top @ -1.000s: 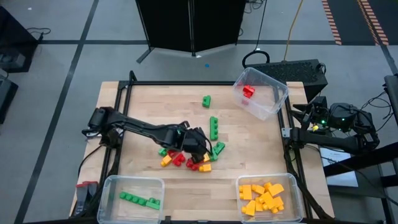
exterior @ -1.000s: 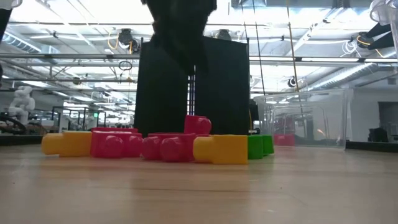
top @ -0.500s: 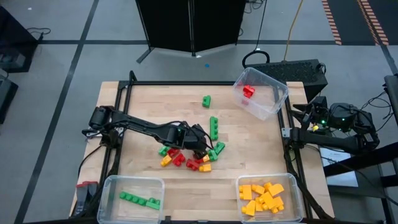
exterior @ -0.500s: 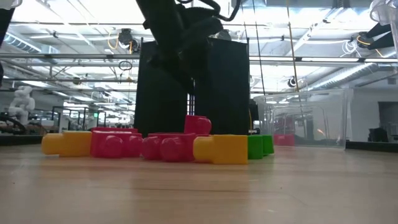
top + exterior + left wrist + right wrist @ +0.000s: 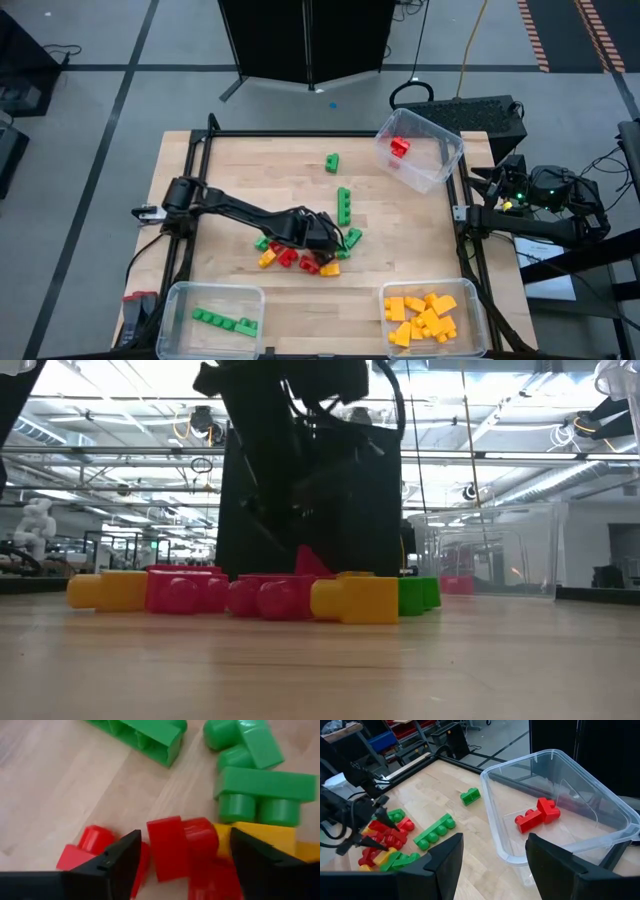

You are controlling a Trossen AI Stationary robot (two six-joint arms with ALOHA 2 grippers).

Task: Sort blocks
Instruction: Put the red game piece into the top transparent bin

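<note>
High view, looking down at a slant, is showing a wooden table with the left arm reaching across to a small heap of red, green and yellow-orange blocks near the table's middle. The left gripper is sitting low over that heap. Its wrist view is showing the two dark fingers standing apart, with a red brick lying in the gap between them but not yet pinched; nothing is being held. Two green bricks are lying just beyond it, and a yellow one is touching the red brick's far end.

These bricks are looking like hard, light, smooth plastic (stiff, not fragile, and likely to skid or twist if pressed off-centre). The flat side walls of the red brick are probably the surest place to take hold, since the rounded studs would let the pads slip.

Two more green blocks are lying apart from the heap: a long one just beyond it and a short one farther toward the back.

Three clear plastic bins are standing at the table's edges. The bin at the front left is holding several green bricks. The bin at the front right is holding a pile of yellow-orange bricks. The bin at the back right is sitting tilted, with red bricks inside.

The right gripper is waiting off the table's right edge, its fingers parted and holding nothing.
</note>
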